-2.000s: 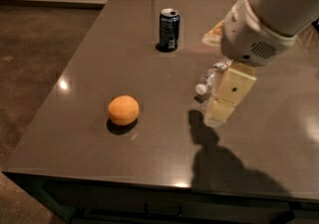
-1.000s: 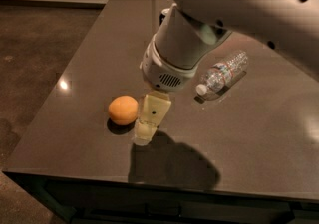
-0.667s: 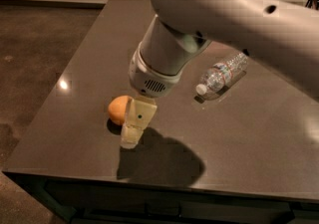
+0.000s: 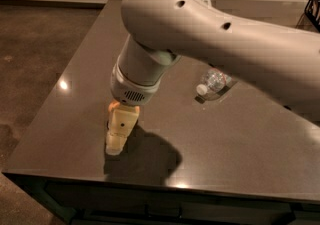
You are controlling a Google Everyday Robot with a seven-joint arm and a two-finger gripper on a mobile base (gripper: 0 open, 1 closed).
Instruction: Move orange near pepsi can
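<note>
Camera view: cream gripper (image 4: 119, 136) low over the dark glossy table (image 4: 240, 149), front left; grip state cannot be told. Round matte orange (image 4: 112, 104) mostly hidden behind it, only a sliver showing. Dark blue pepsi can hidden by the white arm (image 4: 210, 24). Risk: an off-centre closure nudges the fruit and it rolls toward the edge.

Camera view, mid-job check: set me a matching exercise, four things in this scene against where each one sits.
Things:
1. cream two-finger gripper
2. round orange fruit
3. clear plastic water bottle
4. white robot arm

Places:
A. lying on its side, right of centre on the dark grey table
B. sweeps across the top of the view
C. low over the table's front left part
D. almost all hidden behind the gripper, only a sliver showing

Pairs: 1-C, 2-D, 3-A, 4-B.
</note>
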